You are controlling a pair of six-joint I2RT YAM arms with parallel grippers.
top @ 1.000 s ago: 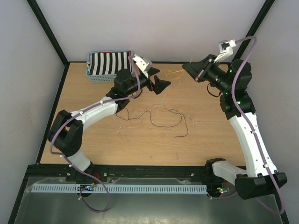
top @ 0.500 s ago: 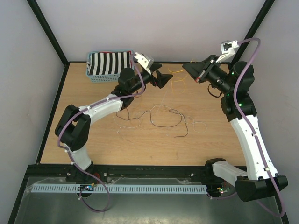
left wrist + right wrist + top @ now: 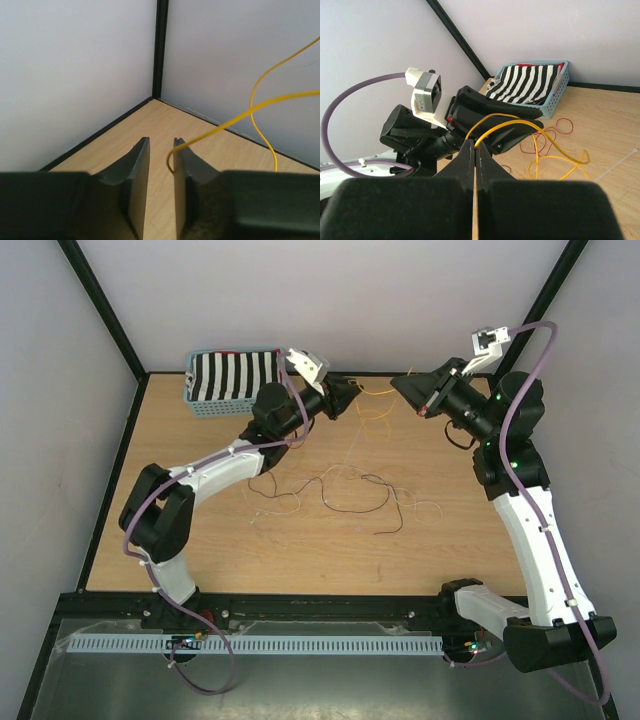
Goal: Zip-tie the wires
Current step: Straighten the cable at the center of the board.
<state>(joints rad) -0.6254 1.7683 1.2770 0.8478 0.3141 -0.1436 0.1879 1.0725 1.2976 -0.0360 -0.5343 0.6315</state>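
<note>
A blue basket (image 3: 215,408) is set at the far left corner of the wooden table (image 3: 300,550). A black and white striped cloth (image 3: 235,375) is laid inside it. White walls (image 3: 350,300) are seen behind.

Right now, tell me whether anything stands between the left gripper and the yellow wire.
Nothing visible does. The end of the yellow wire curls into the gap between the parted jaws of the left gripper. The right gripper, shut, holds the same wire further along.
</note>
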